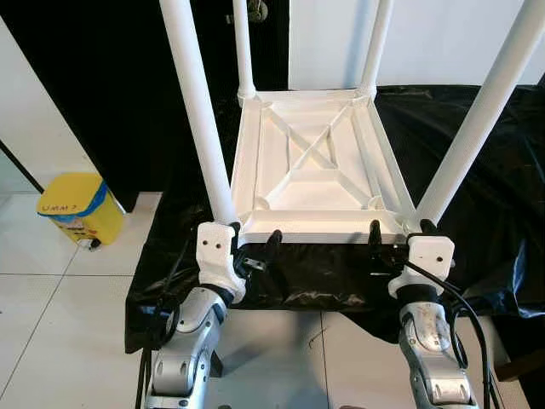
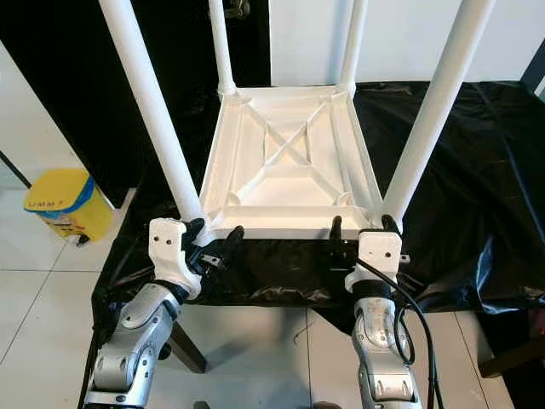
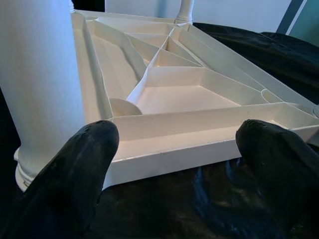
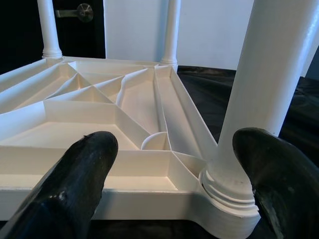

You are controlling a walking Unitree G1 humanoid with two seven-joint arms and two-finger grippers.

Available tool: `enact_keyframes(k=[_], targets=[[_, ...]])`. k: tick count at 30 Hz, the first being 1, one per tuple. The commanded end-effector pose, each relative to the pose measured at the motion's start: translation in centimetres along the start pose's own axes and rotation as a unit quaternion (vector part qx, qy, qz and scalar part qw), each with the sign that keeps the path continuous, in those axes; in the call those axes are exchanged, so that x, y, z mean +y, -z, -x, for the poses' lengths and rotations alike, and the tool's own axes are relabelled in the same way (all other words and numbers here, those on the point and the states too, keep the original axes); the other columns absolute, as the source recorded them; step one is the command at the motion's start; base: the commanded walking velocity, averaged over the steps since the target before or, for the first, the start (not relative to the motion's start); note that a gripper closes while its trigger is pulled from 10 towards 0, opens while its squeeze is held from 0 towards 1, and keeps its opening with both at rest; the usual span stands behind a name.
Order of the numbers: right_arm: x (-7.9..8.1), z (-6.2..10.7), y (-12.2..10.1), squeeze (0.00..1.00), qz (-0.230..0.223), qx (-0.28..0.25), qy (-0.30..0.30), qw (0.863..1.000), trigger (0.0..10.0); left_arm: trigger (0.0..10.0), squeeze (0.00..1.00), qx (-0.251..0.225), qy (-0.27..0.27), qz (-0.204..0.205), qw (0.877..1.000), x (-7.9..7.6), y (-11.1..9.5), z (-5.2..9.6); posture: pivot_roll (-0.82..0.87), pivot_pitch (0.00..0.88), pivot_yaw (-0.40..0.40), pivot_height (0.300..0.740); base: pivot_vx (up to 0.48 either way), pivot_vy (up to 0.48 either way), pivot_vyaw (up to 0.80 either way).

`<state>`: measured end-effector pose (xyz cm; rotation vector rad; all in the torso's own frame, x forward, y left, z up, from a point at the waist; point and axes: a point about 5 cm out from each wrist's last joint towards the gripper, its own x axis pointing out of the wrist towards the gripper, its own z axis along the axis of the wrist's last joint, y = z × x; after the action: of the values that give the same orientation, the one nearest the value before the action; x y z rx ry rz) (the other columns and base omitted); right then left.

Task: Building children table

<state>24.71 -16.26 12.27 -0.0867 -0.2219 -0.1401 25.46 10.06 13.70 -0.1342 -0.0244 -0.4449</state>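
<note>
The white children's table [image 1: 311,183] lies upside down on a black-sheeted surface, its ribbed underside facing up and its legs pointing upward. My left gripper [image 1: 254,243] is open at the near-left corner, just in front of the table's near rim [image 3: 169,149] and beside the near-left leg [image 1: 200,111]. At the near-right corner my right gripper [image 1: 400,234] is open too, with the base of the near-right leg [image 4: 269,74] showing between its fingertips [image 4: 82,179]. Neither gripper holds anything.
A black sheet [image 1: 477,170] covers the support and hangs over its front edge. A yellow bin [image 1: 77,209] stands on the tiled floor to the left. Behind the table are a dark door with a handle [image 4: 82,11] and a white wall.
</note>
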Motion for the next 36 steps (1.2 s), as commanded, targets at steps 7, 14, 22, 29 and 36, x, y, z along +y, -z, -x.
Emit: enact_keyframes(k=[7,14,22,29,36], targets=[[0.1,0.2,0.1,0.0,0.004,0.006,-0.005,1.0,10.0,10.0,0.0,0.008,-0.012,0.017,1.0,-0.2,0.1,0.2,-0.11,0.047,0.023,0.74,-0.253,0.0,0.0],[0.1,0.3,0.1,0.0,0.005,0.007,-0.005,1.0,10.0,10.0,0.0,0.011,-0.011,0.02,1.0,-0.3,0.1,0.2,-0.11,0.051,0.023,0.74,-0.266,0.0,0.0],[0.1,0.3,0.1,0.0,0.005,0.008,-0.006,1.0,10.0,10.0,0.0,0.009,-0.01,0.02,1.0,-0.4,-0.1,0.3,-0.1,0.053,0.022,0.74,-0.266,0.0,0.0],[0.2,0.3,0.1,0.0,0.005,0.008,-0.007,1.0,10.0,10.0,0.0,-0.012,-0.019,0.024,0.999,-0.3,-0.8,0.1,-0.1,0.053,0.019,0.74,0.0,0.0,0.0],[0.1,0.3,0.1,0.0,0.01,0.008,-0.011,1.0,10.0,10.0,0.0,-0.036,-0.022,0.013,0.999,-0.6,-1.6,-0.2,-0.11,0.057,0.013,0.74,0.0,0.0,0.0]])
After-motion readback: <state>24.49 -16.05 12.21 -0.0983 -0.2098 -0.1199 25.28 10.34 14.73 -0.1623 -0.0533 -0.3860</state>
